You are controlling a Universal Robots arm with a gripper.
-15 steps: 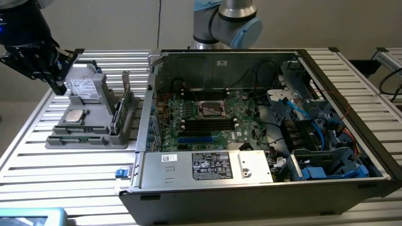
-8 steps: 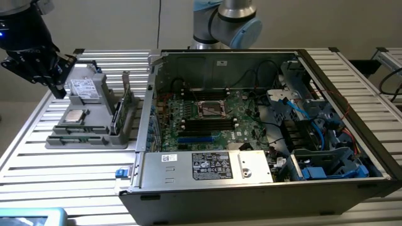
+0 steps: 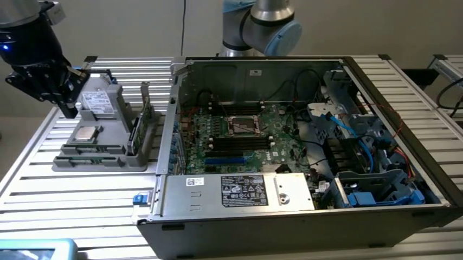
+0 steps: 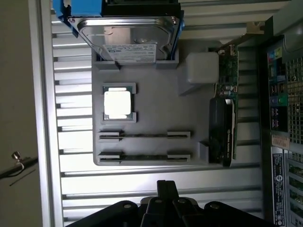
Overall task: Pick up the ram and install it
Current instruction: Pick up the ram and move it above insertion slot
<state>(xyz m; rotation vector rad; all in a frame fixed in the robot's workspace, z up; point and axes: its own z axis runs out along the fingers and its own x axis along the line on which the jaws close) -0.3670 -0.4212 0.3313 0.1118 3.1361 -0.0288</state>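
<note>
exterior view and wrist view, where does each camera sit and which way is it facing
Exterior view: sits high off the arm, looking down slantwise over the slatted table at the open computer case and grey tray; the arm's base joints and gripper show.
Wrist view: sits on the wrist, looking straight down on the tray, its ram sticks and processor chip; the shut fingertips show.
Shared: tray, table slats, the case's side, the gripper.

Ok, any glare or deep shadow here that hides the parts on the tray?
Wrist view: glare washes out the processor chip and the white block, a bright band crosses the table slats, the ram sits dark, edge-on. Exterior view: even light on the tray, the computer case dim inside.
</note>
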